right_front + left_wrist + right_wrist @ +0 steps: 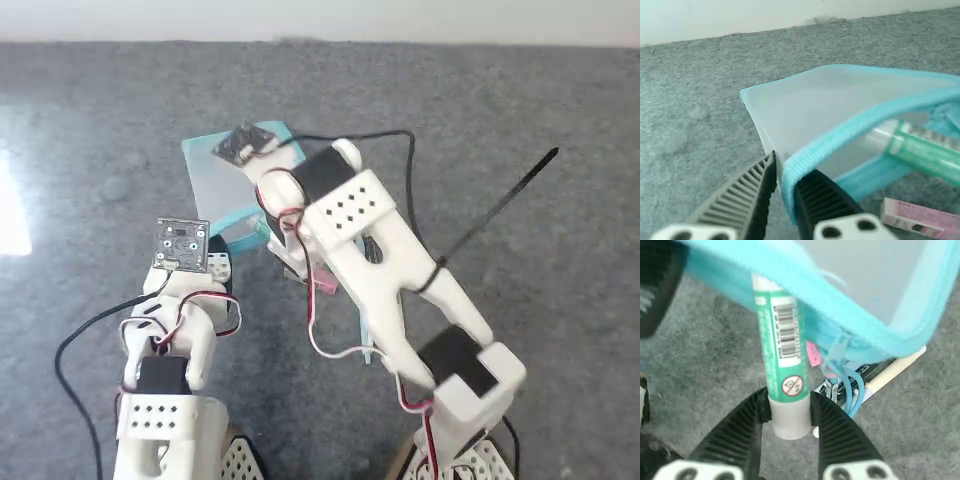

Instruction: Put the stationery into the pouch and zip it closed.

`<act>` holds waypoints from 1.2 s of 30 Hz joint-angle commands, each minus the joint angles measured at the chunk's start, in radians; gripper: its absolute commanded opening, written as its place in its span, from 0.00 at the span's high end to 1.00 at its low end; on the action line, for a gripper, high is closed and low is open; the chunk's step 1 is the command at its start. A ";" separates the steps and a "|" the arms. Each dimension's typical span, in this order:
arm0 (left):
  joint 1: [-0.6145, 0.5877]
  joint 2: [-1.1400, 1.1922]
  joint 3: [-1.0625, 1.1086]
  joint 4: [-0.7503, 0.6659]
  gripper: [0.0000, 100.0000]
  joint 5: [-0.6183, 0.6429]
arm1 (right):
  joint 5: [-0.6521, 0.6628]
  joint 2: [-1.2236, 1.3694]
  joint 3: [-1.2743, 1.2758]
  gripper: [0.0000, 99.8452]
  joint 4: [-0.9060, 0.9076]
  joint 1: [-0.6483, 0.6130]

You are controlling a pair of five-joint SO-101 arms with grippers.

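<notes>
High view: the right arm (pixel 380 260) covers the right part of the pouch (pixel 225 185). The items beneath the arm show as slivers (a pink edge (pixel 323 284), a pale blue strip (pixel 366 335)) too small to identify.

Left wrist view: the pouch runs off the frame edge, and the pink eraser (pixel 920 217) is also cut by it.

Right wrist view: the far end of the green tube (pixel 782 340) is hidden inside the pouch mouth. A cream stick (pixel 895 370) lies partly under the pouch rim.

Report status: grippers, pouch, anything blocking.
Left gripper: jaws shut on pouch rim. Right gripper: jaws shut on green tube, its far end inside pouch mouth. Pink eraser lies outside beside pouch; nothing seen blocking.
</notes>
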 commanded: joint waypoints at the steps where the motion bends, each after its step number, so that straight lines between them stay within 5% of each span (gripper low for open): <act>1: 0.049 -0.012 -0.012 -0.023 0.99 -0.015 | -0.051 0.015 -0.158 0.99 0.035 -0.001; 22: 0.101 -0.012 0.004 -0.023 0.99 -0.052 | -0.140 0.077 -0.201 0.99 0.002 0.087; 28: 0.101 -0.012 0.004 -0.021 0.99 -0.052 | -0.114 0.070 -0.198 0.81 -0.013 0.044; 36: 0.101 -0.012 0.004 -0.021 0.99 -0.044 | -0.110 -0.047 -0.147 0.81 -0.140 0.021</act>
